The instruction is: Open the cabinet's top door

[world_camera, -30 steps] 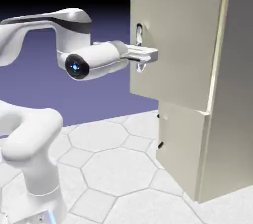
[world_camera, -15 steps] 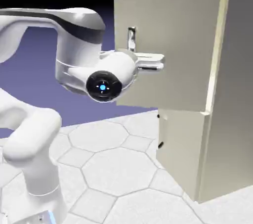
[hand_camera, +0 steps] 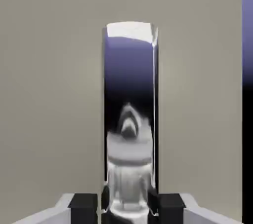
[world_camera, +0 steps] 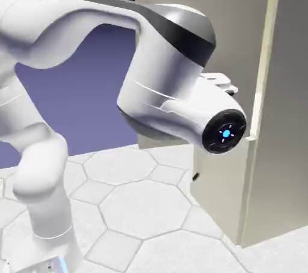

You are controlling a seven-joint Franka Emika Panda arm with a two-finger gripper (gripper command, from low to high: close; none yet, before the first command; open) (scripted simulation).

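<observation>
- We note first the arm's last large link point(world_camera: 174, 94), which fills the near middle of the exterior view and hides most of the hand behind it; only a pale edge of the hand shows at its right.
- We find the gripper point(hand_camera: 127, 207) in the hand view with its two dark fingertips point(hand_camera: 84, 205) standing close on either side of the handle point(hand_camera: 129, 119), which runs upright between them. The gap is narrow and the tips appear to touch the bar's sides, so we judge it clamped on the handle.
- We record the handle as a slim, mirror-bright bar; it reflects the hand and the violet backdrop, and plain beige panel lies behind it on both sides.
- We place the top door point(world_camera: 231, 43) on the upper half of the cabinet point(world_camera: 283, 115), at the right of the scene. Its free left edge stands out from the body toward the near left, so it is partly open, hinged at the right.
- We see the lower door point(world_camera: 219, 187) sitting close against the cabinet front.
- We judge the step in hand to be the pull that swings the door outward.
- We judge that the next move calls for following the door's arc about the right-hand hinge, keeping the hand turned with the panel so the smooth bar does not slip.
</observation>
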